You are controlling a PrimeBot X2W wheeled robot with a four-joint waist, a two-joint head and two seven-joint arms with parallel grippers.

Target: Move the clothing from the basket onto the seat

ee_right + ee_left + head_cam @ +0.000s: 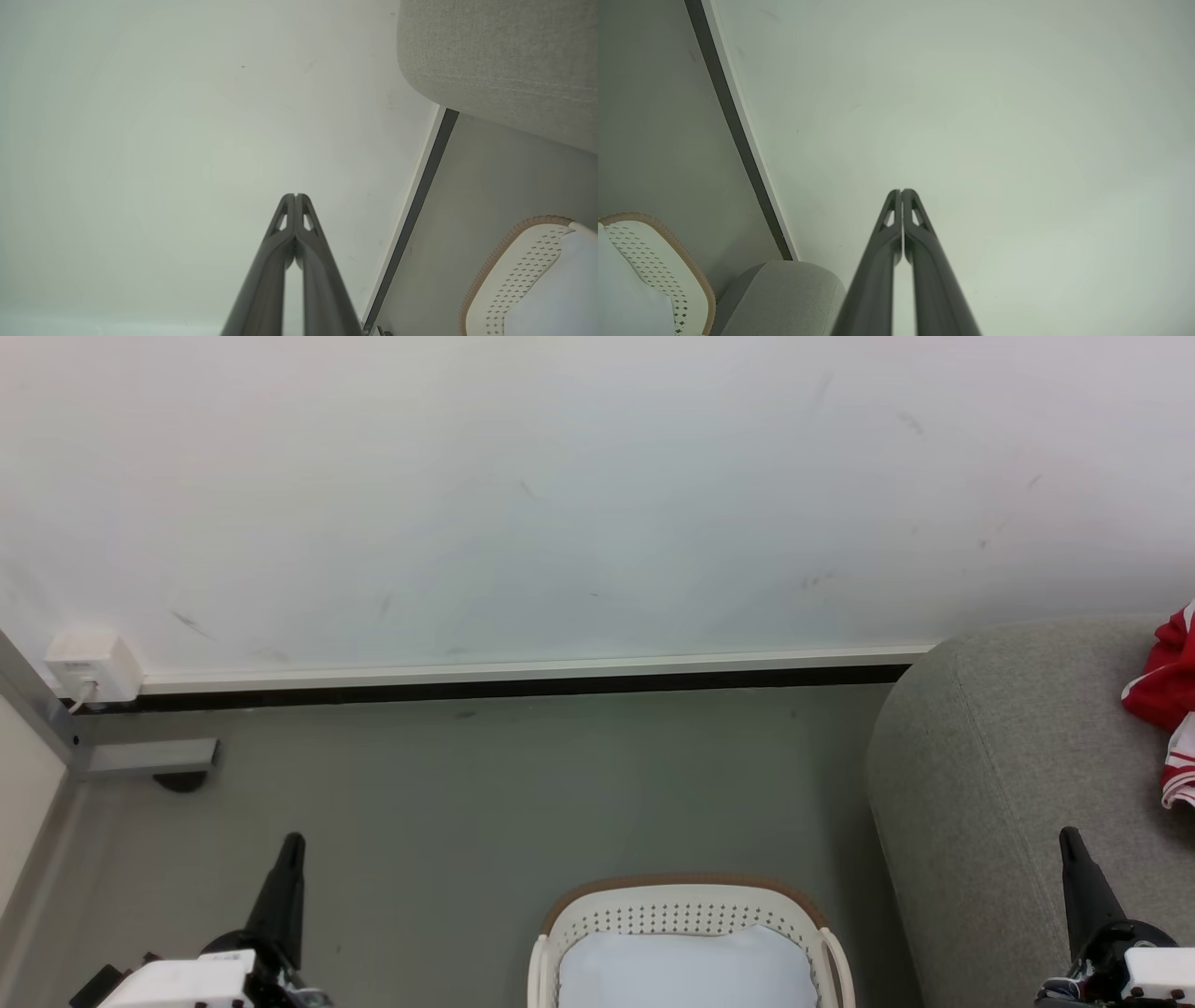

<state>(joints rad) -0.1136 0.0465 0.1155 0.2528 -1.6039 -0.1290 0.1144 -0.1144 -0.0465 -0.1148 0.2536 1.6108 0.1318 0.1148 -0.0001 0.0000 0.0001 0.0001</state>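
Observation:
The cream-white basket [688, 915] with a brown rim stands on the floor at the bottom middle of the head view, holding a pale bluish-white cloth [686, 969]. The grey seat [990, 784] rises at the right, with a red and white garment [1172, 695] lying on it at the frame edge. My left gripper [291, 845] is at the lower left, shut and empty, well left of the basket. My right gripper [1069, 840] is at the lower right over the seat's front, also shut and empty. The basket [658, 261] and seat [784, 294] also appear in the left wrist view.
A white wall [560, 495] with a pale skirting and dark gap [523, 683] runs behind the grey floor [467, 821]. A white socket box [91, 665] and a grey metal frame foot [140, 758] sit at the far left.

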